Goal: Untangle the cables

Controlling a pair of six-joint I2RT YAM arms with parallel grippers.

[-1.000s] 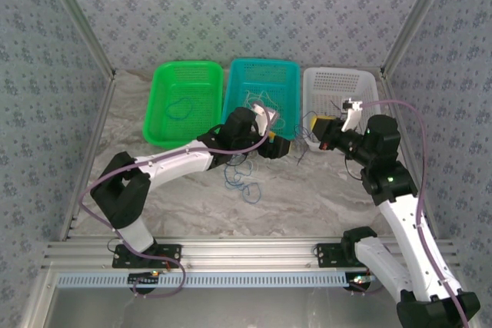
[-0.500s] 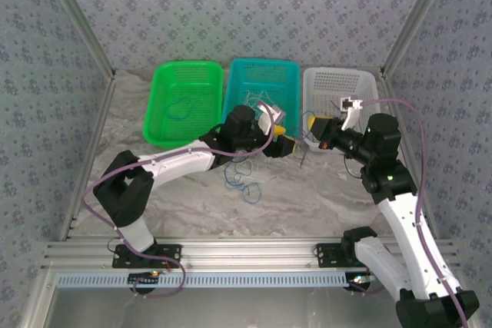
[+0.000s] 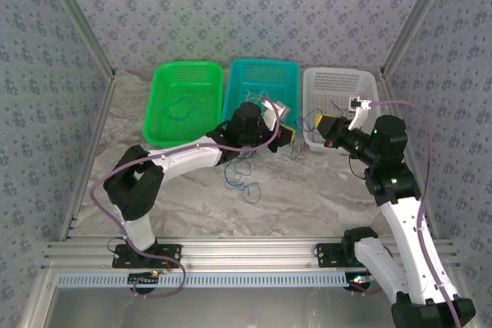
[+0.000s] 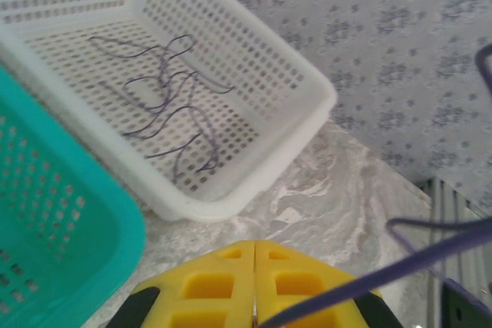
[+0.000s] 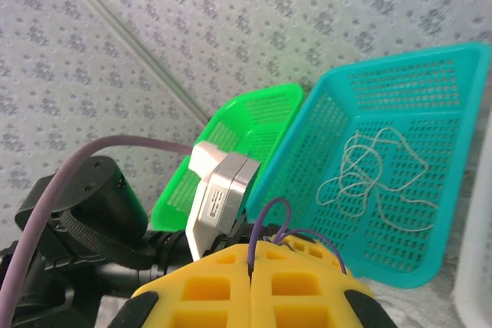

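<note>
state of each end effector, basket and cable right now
left end effector, shut on the dark cable
right end effector, shut on the same dark cable
dark cable, gripped by both end effectors
green basket, holds one blue loop
teal basket, holds a white cable
white basket, holds dark strands
blue cable, loose outside the baskets, ungripped

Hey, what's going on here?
Two robot arms are sorting out tangled thin cables. The left gripper and right gripper sit close together by the teal basket and white basket, both shut on a dark purple cable. A white cable lies in the teal basket, a blue cable in the green basket, dark cables in the white basket, and blue loops on the table.
</note>
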